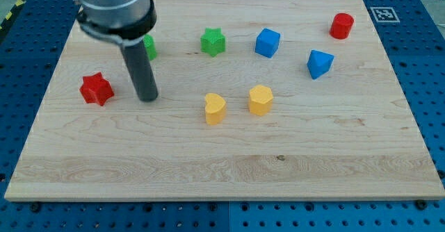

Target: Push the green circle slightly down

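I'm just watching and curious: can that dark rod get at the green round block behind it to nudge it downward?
Probably, but not from here. My tip rests below the green circle, which the arm half hides. It would have to go round to the block's top side; the board there looks bare.

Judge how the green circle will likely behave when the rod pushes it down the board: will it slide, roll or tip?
The green circle looks low and flat-based, so it will probably slide rather than tip or roll. The wooden board looks smooth, so resistance is likely small. It is mostly hidden behind the rod, and my tip sits below it, so an off-centre contact might turn it.
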Tool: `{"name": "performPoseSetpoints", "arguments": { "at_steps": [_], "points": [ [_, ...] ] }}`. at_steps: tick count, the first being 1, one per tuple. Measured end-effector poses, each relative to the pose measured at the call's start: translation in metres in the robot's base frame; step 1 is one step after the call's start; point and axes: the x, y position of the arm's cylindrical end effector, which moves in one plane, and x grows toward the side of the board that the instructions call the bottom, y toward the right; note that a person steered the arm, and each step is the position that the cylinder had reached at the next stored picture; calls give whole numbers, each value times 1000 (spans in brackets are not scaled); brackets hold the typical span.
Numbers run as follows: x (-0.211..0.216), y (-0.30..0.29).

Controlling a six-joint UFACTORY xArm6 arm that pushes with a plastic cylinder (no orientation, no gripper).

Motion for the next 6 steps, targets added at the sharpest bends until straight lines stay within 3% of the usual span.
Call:
{"name": "performPoseSetpoints", "arguments": {
  "at_steps": [3, 5, 6],
  "points": [
    [-99, 3],
    [-137, 11],
    [-131, -27]
  ]
}}
